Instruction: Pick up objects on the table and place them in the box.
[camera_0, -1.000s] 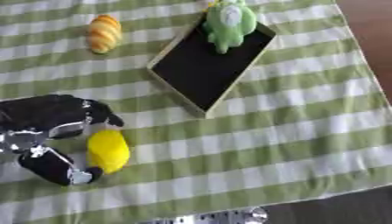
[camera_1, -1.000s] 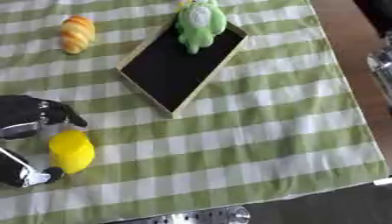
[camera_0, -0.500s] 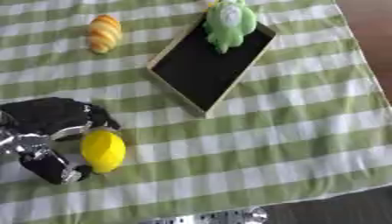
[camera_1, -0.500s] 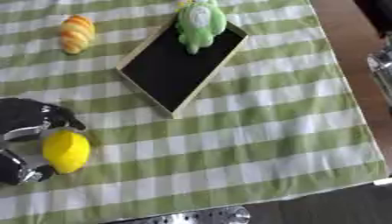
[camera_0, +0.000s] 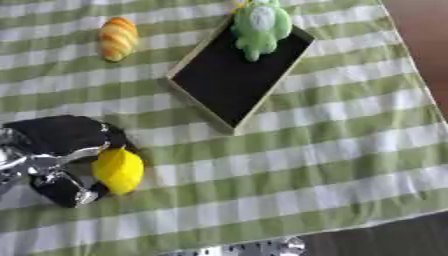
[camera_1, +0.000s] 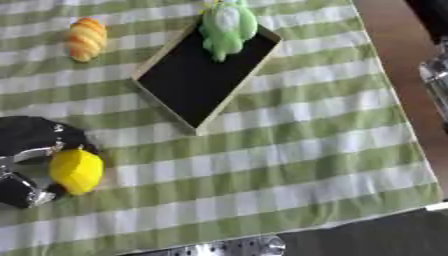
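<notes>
At eight o'clock, a yellow lemon-shaped object is gripped by the left robot hand. The shallow black-lined box lies at twelve, a green plush toy across its far end, striped cloth open rightward.

Both views look steeply down from the robot's head onto the striped cloth, side by side and facing away from the robot. They share nearly everything: the box far off, the left hand near left. The right eye reaches further right, past the table edge.
</notes>
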